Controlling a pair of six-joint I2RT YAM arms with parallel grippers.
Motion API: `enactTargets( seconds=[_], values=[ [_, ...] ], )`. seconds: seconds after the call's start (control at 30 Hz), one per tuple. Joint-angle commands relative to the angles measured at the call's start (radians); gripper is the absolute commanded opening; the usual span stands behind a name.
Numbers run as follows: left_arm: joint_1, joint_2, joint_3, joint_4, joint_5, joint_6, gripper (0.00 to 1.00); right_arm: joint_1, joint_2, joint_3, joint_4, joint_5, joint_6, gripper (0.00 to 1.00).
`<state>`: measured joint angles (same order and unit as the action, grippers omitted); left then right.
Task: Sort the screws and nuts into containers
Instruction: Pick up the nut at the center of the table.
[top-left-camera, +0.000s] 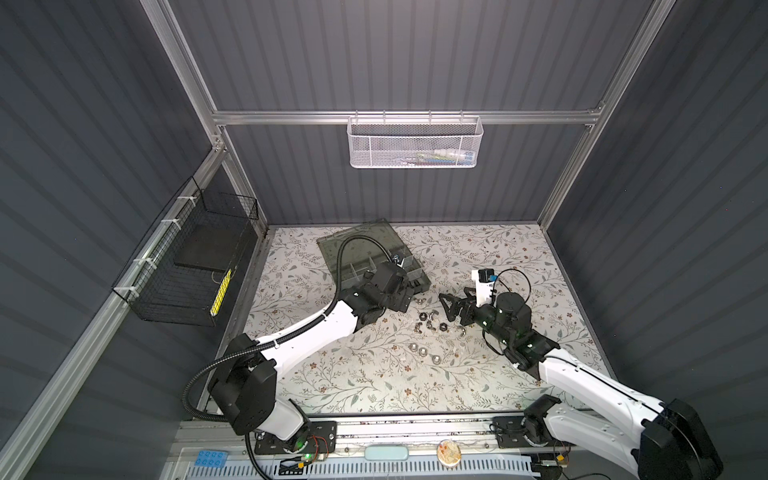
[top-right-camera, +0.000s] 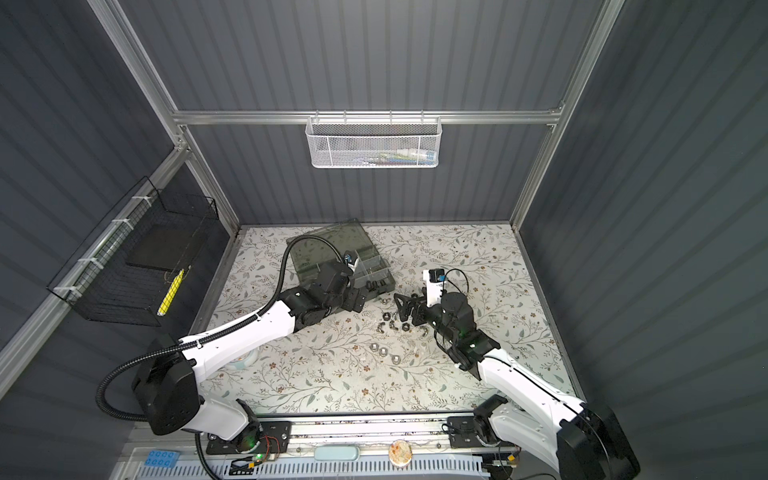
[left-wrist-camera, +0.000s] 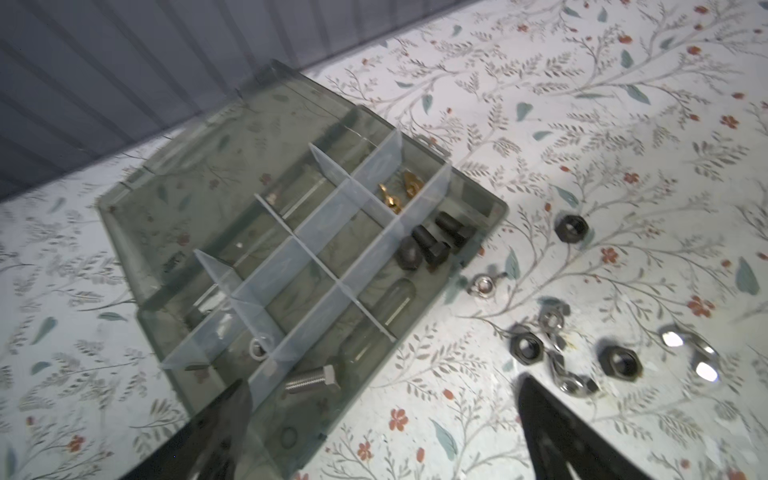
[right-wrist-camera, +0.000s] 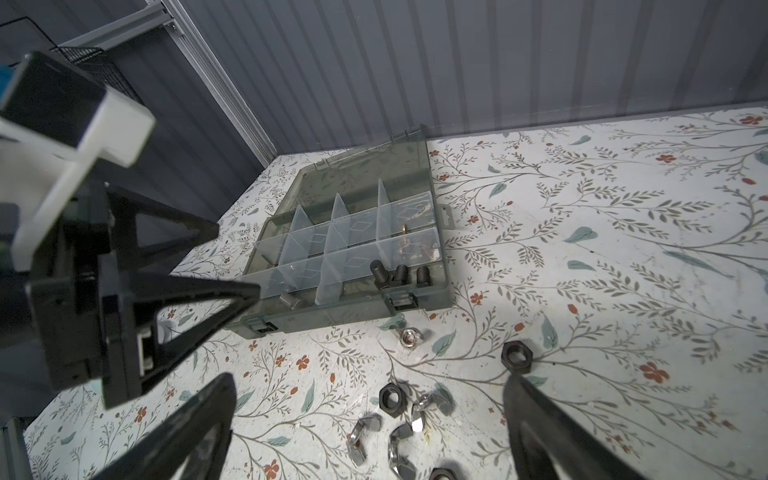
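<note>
Left hand: I am hovering my left hand (left-wrist-camera: 382, 382) over the near wall of the organizer case (left-wrist-camera: 494, 212), fingers spread wide and gripping nothing; I judge I am parking it there because case and loose pieces are both a short reach away.
Right hand: I am holding my right hand (right-wrist-camera: 368, 378) low over the nuts (top-left-camera: 432, 322), fingers equally wide apart and empty; the spread is giving me room to straddle a single piece.
Containers: the containers (left-wrist-camera: 307, 291) are sitting open toward the tabletop's (top-left-camera: 498, 374) far edge, left of its middle, lid folded back behind them; drops are going straight in that way.
Screws: the black screws (left-wrist-camera: 432, 245) are sharing one compartment along the near wall; a silver screw (left-wrist-camera: 311, 380) is lying alone in a corner compartment; brass pieces (left-wrist-camera: 395, 191) are lying behind a divider; kinds are being kept apart.
Nuts: they are lying loose around the tabletop's middle, just off the case; silver hex nuts (top-left-camera: 424, 351) are lying nearer the front edge; I judge these are remaining to sort.
</note>
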<state>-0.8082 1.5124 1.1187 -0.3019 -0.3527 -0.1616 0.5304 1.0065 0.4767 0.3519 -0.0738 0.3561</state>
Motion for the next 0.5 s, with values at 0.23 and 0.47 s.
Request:
enactTargets(
  seconds=[0.23,0.47],
  values=[
    [-0.064,0.091,-0.106,-0.060,0.331,-0.083,1.00,-0.003,-0.016,-0.016,0.028,0.020,0.001,0.99],
    [-0.113,0.196,-0.131,-0.025,0.318,-0.129,0.95,-0.003,-0.010,-0.019,0.033,0.019,0.003,0.99]
  ],
)
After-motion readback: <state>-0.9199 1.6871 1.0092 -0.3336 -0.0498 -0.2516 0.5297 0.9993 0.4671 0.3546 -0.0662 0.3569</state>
